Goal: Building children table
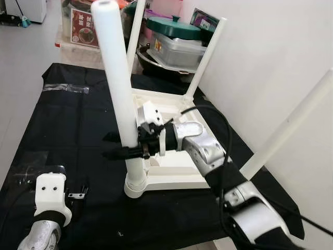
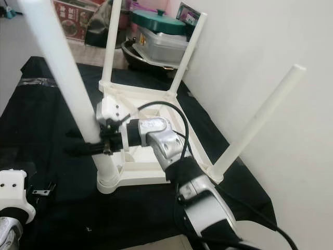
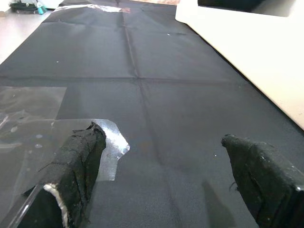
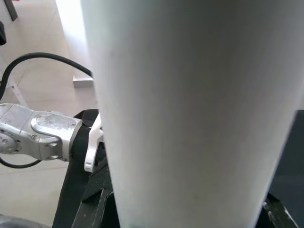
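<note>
A white children's table (image 1: 177,172) lies upside down on a black cloth (image 1: 78,120), its legs pointing up. My right gripper (image 1: 122,146) is shut on the near-left leg (image 1: 117,78), low down just above its socket, with one black finger on each side. That leg (image 4: 190,109) stands very close in the right wrist view. The far-left leg (image 1: 136,31), far-right leg (image 1: 205,57) and near-right leg (image 2: 260,120) all stand in their corners. My left gripper (image 3: 166,180) hovers open just over the cloth at the near left, holding nothing.
A white wall (image 1: 270,52) runs close along the table's right side. Behind the cloth stand a green-lidded pot (image 1: 174,27), a clear plastic container (image 1: 179,49) and a red printed box (image 1: 83,26). A clear plastic sheet (image 3: 33,109) lies on the cloth by my left gripper.
</note>
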